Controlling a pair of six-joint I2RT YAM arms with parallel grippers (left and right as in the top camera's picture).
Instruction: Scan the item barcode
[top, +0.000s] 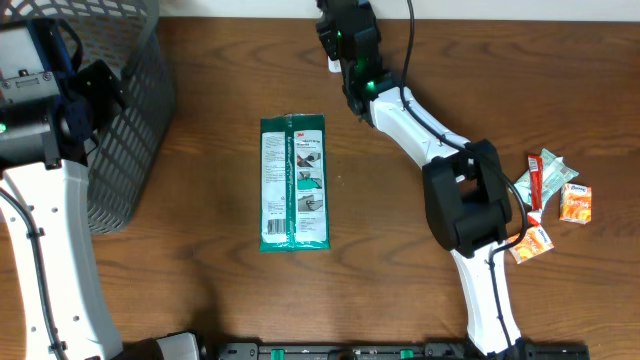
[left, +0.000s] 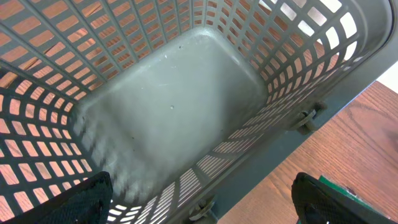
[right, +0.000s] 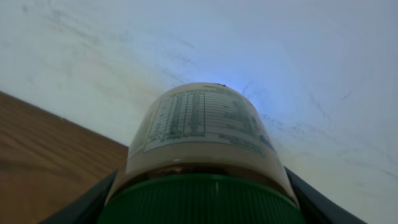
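While the left gripper (left: 202, 202) gapes over the basket (left: 298, 68), the right gripper (right: 199, 205) reaches far forward; it clasps a jar (right: 202, 124).

The brown worktop (top: 400, 250) shows wood grain with a smooth, faint sheen. Below the left gripper (left: 202, 202), the grey lattice basket (left: 186, 112) is matt moulded plastic with a scuffed floor. In the right gripper (right: 202, 208), the cream-coloured jar (right: 202, 155) looks glossy under a printed paper label; its green lid (right: 202, 199) is smooth plastic. The green-and-white flat pack (top: 294, 183) is shiny film.
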